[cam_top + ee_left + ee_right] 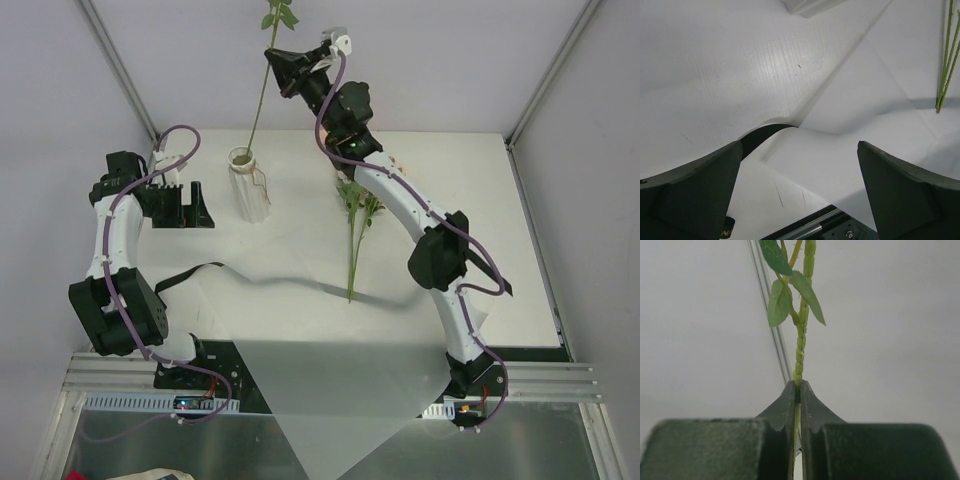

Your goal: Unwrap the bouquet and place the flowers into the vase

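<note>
The ribbed whitish vase (pixel 249 187) stands upright at the back left of the table. One flower stem (pixel 262 92) rises from its mouth, tilted to the right, with leaves (pixel 280 14) at the top. My right gripper (pixel 273 58) is shut on this stem (pixel 800 347) high above the vase, the jaws pinching it just below the leaves (pixel 784 296). More flowers (pixel 355 225) lie on the table right of the vase, stems (pixel 947 60) toward me. The bouquet's white paper (pixel 330 395) lies unfolded. My left gripper (pixel 190 210) rests open left of the vase, with nothing between its fingers (pixel 690 195).
A black ribbon (pixel 192 274) curls on the table beside the paper's left edge (pixel 762 134). The paper hangs over the table's front rail (pixel 110 375). The right arm (pixel 400 200) reaches across the lying flowers' upper ends. White walls enclose the table.
</note>
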{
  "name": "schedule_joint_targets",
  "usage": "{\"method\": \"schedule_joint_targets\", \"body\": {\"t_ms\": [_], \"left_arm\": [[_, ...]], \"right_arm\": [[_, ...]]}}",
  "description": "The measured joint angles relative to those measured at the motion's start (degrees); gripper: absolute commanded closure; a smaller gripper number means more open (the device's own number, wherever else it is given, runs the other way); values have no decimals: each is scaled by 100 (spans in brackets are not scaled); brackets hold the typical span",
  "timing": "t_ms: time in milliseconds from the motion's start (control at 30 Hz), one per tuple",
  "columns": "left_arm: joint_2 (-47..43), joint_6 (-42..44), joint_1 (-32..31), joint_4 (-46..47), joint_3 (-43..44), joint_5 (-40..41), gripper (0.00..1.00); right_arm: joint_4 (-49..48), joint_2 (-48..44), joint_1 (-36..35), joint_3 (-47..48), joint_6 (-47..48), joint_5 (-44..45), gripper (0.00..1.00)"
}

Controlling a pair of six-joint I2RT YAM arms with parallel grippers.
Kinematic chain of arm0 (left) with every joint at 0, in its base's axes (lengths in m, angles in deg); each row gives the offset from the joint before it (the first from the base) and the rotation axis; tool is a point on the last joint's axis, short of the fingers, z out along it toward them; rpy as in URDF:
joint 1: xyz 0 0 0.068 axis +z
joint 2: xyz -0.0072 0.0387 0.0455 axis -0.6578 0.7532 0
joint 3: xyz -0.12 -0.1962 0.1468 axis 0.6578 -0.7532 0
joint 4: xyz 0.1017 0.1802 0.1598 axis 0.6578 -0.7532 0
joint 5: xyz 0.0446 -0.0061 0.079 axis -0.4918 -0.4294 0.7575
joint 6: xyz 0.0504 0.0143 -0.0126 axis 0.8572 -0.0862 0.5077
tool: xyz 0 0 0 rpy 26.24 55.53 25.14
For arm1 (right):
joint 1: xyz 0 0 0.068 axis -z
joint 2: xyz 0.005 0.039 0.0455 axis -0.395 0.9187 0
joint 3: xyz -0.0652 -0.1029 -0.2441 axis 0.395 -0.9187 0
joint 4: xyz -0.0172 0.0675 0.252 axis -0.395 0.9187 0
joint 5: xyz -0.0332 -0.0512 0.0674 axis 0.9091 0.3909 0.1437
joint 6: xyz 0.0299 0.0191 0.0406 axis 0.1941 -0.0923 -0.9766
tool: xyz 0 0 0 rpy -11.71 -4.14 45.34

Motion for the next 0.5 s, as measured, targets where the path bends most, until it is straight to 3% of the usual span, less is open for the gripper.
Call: {"method": "schedule_joint_targets", "body": {"t_ms": [233,367,500], "left_arm": [[-168,22,0,-33,0,-26,1],[-168,17,0,-50,0,-153,1],[-168,17,0,-52,0,-175,1]], "right_arm": [[256,33,-149,-85,514,-245,100],[289,-170,-542,-933,920,-245,100],[629,-61,-874,-1132,1108,-323,100]]}}
